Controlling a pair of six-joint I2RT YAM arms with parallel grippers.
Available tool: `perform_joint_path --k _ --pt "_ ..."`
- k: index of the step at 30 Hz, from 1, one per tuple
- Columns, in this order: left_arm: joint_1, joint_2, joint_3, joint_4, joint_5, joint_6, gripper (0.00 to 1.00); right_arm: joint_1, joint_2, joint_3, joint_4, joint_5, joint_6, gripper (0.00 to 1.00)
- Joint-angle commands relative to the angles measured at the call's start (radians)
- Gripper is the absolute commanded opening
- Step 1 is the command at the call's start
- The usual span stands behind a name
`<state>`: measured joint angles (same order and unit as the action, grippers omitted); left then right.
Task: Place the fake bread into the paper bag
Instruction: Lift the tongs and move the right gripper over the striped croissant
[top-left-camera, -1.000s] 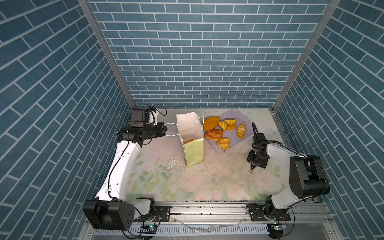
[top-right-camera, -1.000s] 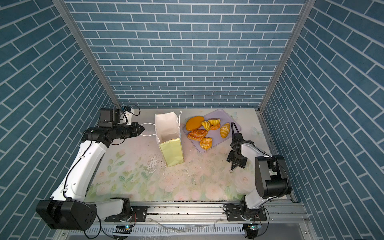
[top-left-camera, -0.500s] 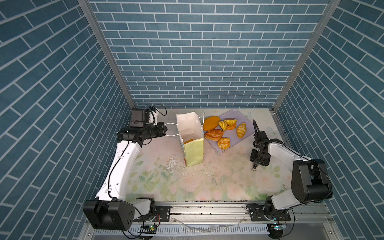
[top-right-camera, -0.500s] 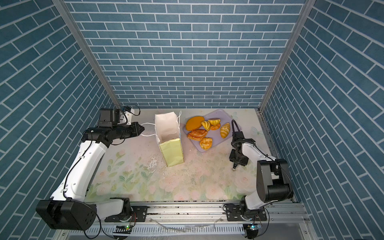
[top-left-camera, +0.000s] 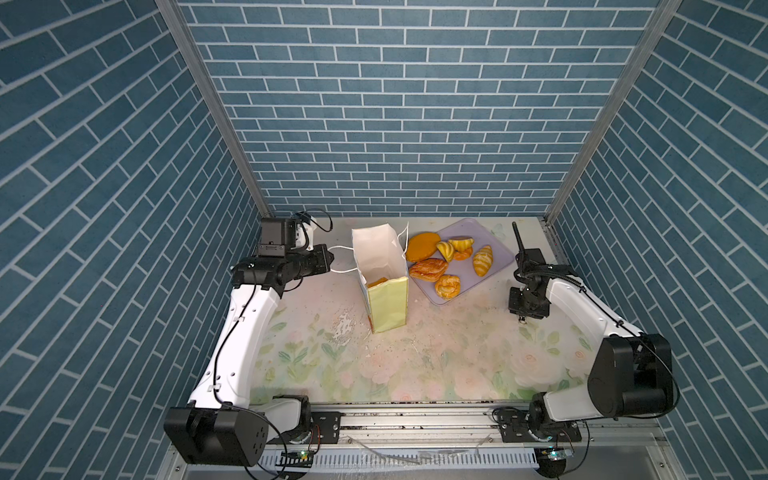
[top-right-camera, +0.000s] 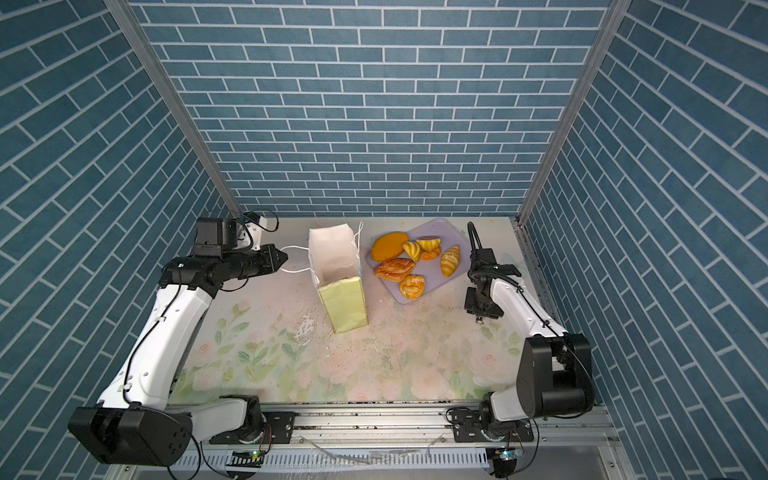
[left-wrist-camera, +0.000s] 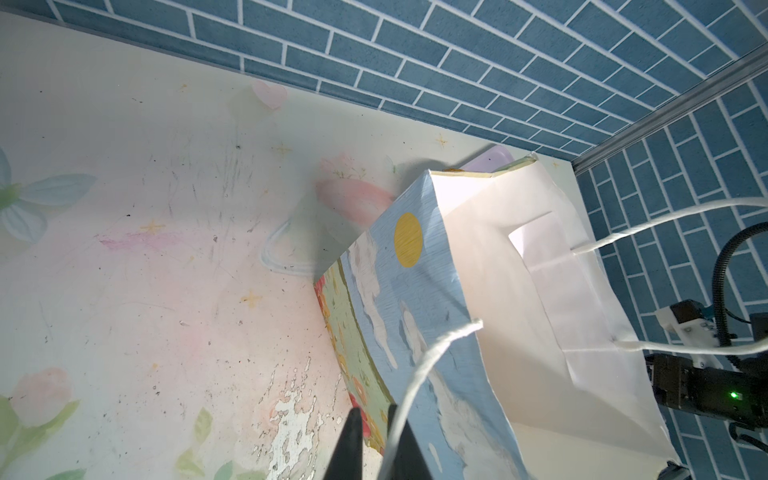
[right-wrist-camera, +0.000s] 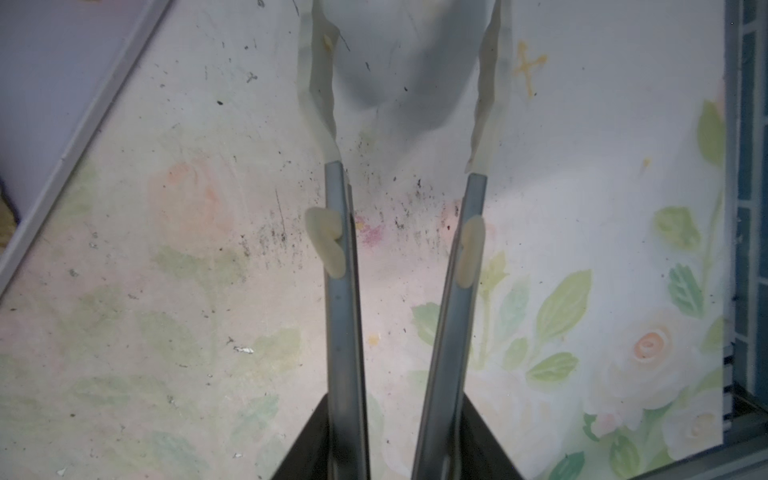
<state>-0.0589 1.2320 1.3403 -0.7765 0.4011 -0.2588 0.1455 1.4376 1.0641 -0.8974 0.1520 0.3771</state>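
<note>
The paper bag (top-left-camera: 384, 299) (top-right-camera: 343, 303) stands upright and open-mouthed at mid-table, and one orange piece (top-left-camera: 379, 281) lies inside it. My left gripper (top-left-camera: 330, 259) (left-wrist-camera: 374, 409) is to the left of the bag, shut on its white cord handle (left-wrist-camera: 419, 365). Several pieces of fake bread lie on the lilac tray (top-left-camera: 500, 249): a flat round bun (top-left-camera: 423, 245), a striped croissant (top-left-camera: 482, 259) and a brown pastry (top-left-camera: 427, 269) among them. My right gripper (top-left-camera: 521, 318) (right-wrist-camera: 405, 50) points down at the bare table to the right of the tray, open and with nothing between its long fingers.
Blue brick walls close in the floral table on three sides. The right wall runs close beside my right arm. A tray corner (right-wrist-camera: 50, 62) shows beside the right fingers. The metal rail (top-left-camera: 415, 419) runs along the front edge.
My right gripper has narrowed its jaws and shifted slightly back and to the right, still holding nothing. The left gripper and the bag have not moved.
</note>
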Motion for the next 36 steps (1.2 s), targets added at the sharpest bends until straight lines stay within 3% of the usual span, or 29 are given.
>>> perform_joint_path --k 1,18,26,32,36 --pt "0.005 -0.016 -0.014 0.002 -0.007 -0.005 0.15 -0.005 -0.046 0.059 -0.067 0.054 -0.078 0.42" --pt "0.005 -0.005 0.001 0.005 -0.007 -0.014 0.15 -0.005 -0.085 0.189 -0.168 0.081 -0.168 0.41" --pt "0.005 -0.004 0.033 -0.015 -0.01 -0.016 0.15 -0.005 -0.116 0.331 -0.253 0.035 -0.169 0.39" --pt "0.005 -0.007 0.053 -0.037 -0.011 -0.023 0.16 0.024 -0.14 0.435 -0.3 -0.137 -0.184 0.38" --pt "0.005 -0.015 0.055 -0.035 -0.012 -0.037 0.16 0.076 -0.091 0.488 -0.319 -0.106 -0.166 0.39"
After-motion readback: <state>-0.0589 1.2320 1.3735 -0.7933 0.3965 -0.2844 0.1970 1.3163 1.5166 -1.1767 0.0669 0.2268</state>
